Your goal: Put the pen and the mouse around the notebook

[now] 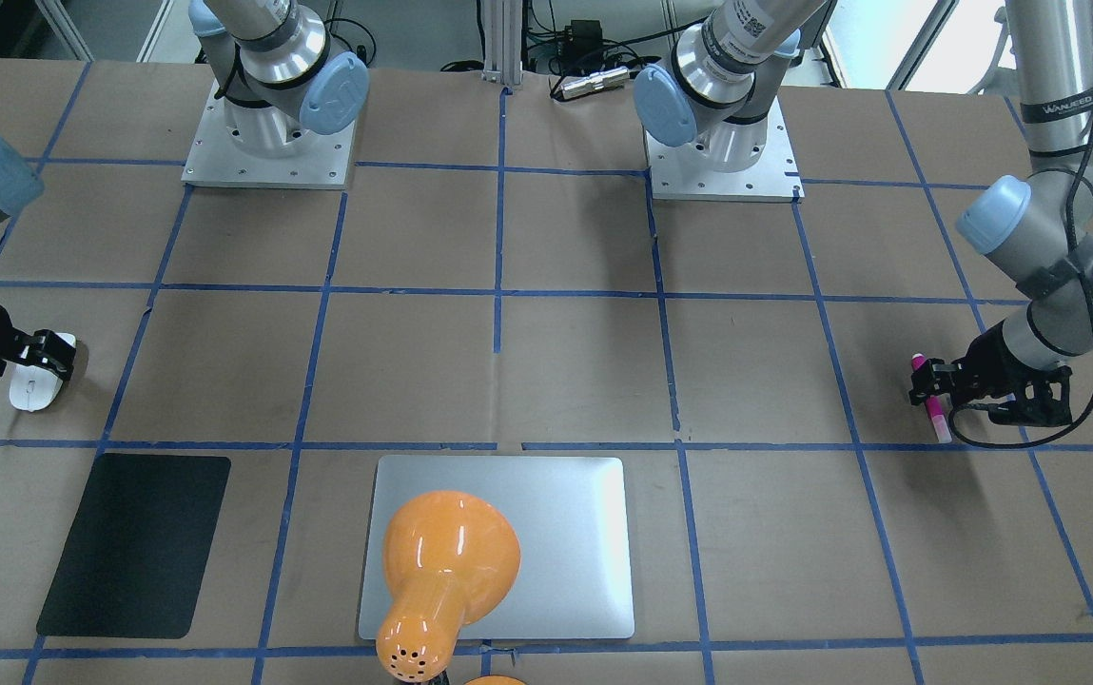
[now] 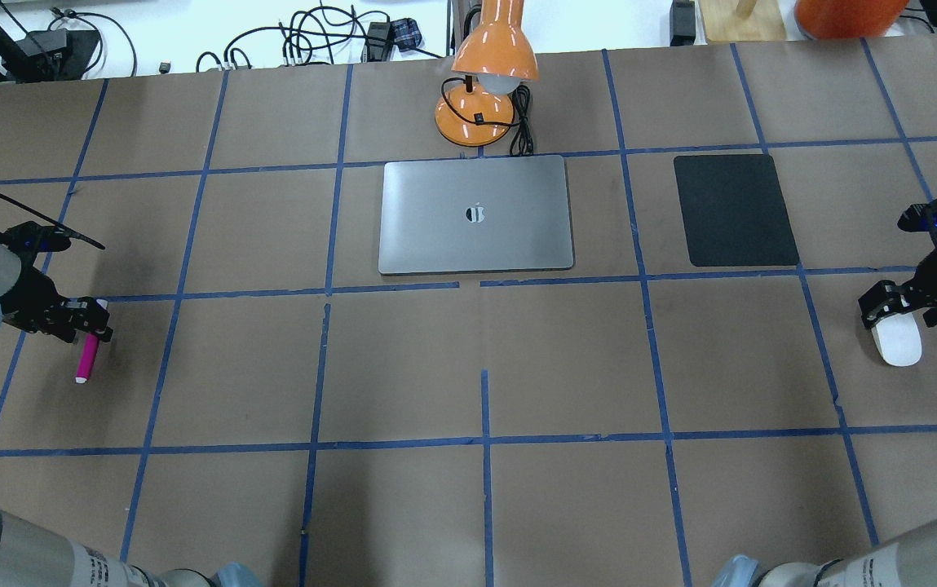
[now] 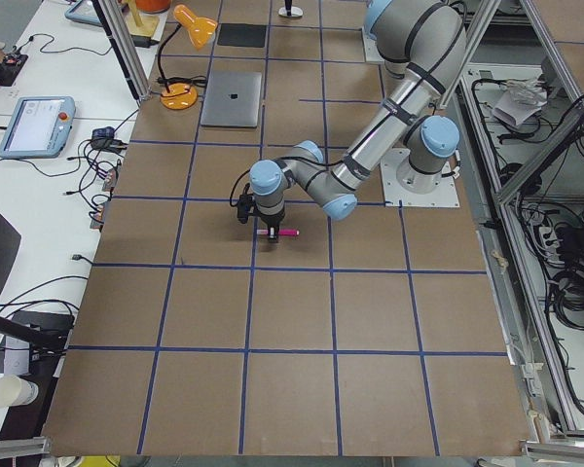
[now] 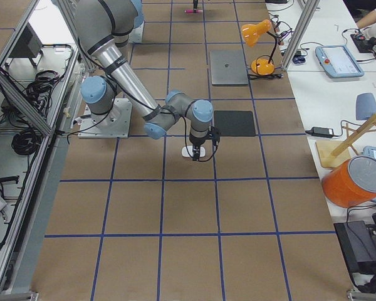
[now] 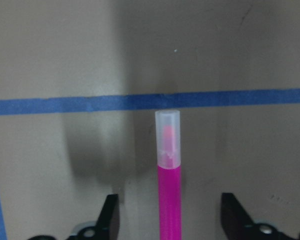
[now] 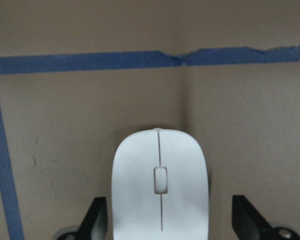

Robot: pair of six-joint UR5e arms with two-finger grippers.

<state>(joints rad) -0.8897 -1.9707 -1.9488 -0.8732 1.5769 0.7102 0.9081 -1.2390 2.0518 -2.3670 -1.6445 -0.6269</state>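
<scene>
Overhead view: pen [image 2: 87,357] lies on the table [image 2: 403,367] at far left and mouse [image 2: 899,342] at far right, both well apart from the central notebook [image 2: 476,214]. Wrist views add detail: left gripper [image 2: 97,320] jaws spread, gaps either side of the pen. Right gripper [image 2: 896,314] jaws likewise apart, straddling the mouse with gaps showing.

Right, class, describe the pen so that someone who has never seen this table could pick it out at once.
Find the silver notebook at the far middle of the table, then go toward the robot's left edge, where the left claw hangs open. Under it lies the pen: a slim magenta stick with a pale cap, the only pink thing there.
</scene>
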